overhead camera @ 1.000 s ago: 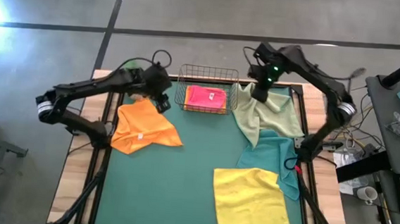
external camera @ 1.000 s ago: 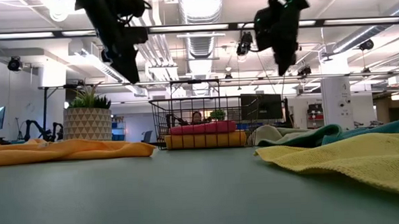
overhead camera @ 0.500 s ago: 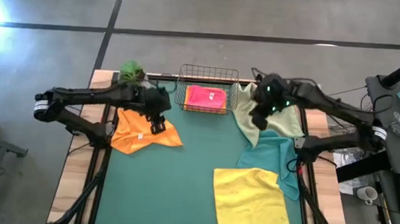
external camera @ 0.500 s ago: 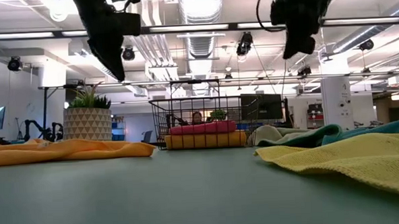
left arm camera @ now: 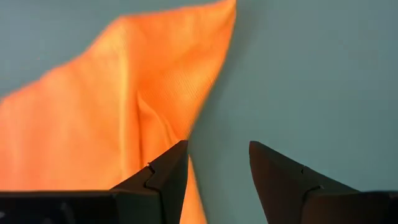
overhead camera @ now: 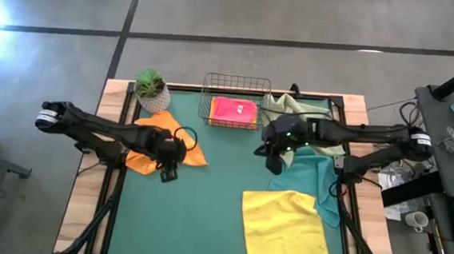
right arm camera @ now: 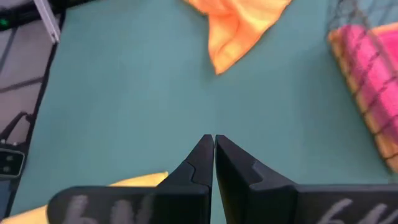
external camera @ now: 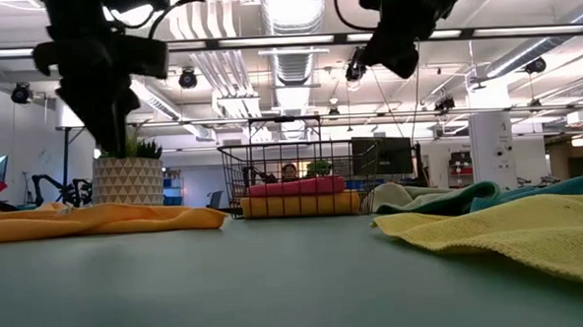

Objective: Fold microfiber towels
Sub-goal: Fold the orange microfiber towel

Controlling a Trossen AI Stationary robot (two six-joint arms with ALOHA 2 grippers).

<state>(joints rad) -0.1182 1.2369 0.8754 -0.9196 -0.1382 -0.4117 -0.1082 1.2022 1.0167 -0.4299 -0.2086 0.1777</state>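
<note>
Towels number six, counted from above. One loose orange towel (overhead camera: 155,144) lies crumpled at centre left. A folded pink towel (overhead camera: 234,110) sits on a folded orange one (overhead camera: 215,109) inside the single wire basket (overhead camera: 236,84) at top centre. A rumpled sage towel (overhead camera: 312,109), a teal towel (overhead camera: 312,177) and a flat yellow towel (overhead camera: 284,231) run down the right side of the counter (overhead camera: 214,198). Left tool (overhead camera: 168,172), fingers apart, hangs over the orange towel's corner. Right tool (overhead camera: 275,164), fingers together, hovers right of centre. One potted plant (overhead camera: 152,90) stands upper left.
</note>
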